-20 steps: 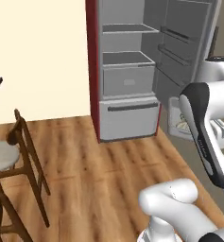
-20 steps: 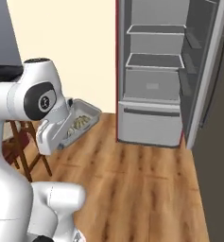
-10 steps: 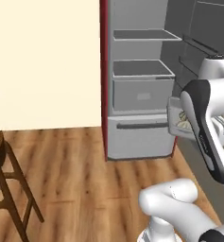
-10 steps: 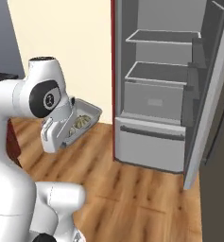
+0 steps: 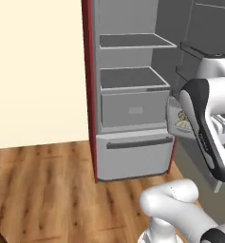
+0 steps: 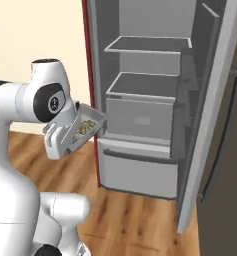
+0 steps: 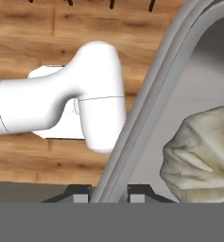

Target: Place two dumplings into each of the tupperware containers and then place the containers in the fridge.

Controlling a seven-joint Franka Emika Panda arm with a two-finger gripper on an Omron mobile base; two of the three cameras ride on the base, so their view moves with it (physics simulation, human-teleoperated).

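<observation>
Gripping the rim of a tupperware container (image 7: pixel 146 99) between the two dark finger tips, gripper (image 7: pixel 109 193) pinching that thin grey edge, one tip on each side of it. Lying just beyond the fingers, inside the box and on its pale floor, a crimped beige-green dumpling (image 7: pixel 203 151), close to the clamped wall but not touching the tips. Running away from the fingers up the hand view, the container's rimmed wall, with wood floor (image 7: pixel 33 33) past it on the outer side.

Holding the container (image 6: pixel 89 124) out in front of the arm in the right base view, tilted, its far end pointing toward the fridge (image 6: pixel 150 115), dumplings (image 6: pixel 83 131) showing as pale lumps inside; how many, cannot tell. Carrying the same box (image 5: pixel 176 117) in the left base view, partly hidden behind the forearm, dumplings (image 5: pixel 182 119) peeking over its edge.

Standing open farther on from the fingers, the fridge (image 5: pixel 128 95), grey shelves (image 5: pixel 133 42) high above the container's level, the lower drawer (image 5: pixel 133 156) below it, the open door (image 6: pixel 212 115) off to the side. Bordering the fridge's near side, a dark red panel (image 5: pixel 89 85), with a cream wall (image 5: pixel 38 71) beyond.
</observation>
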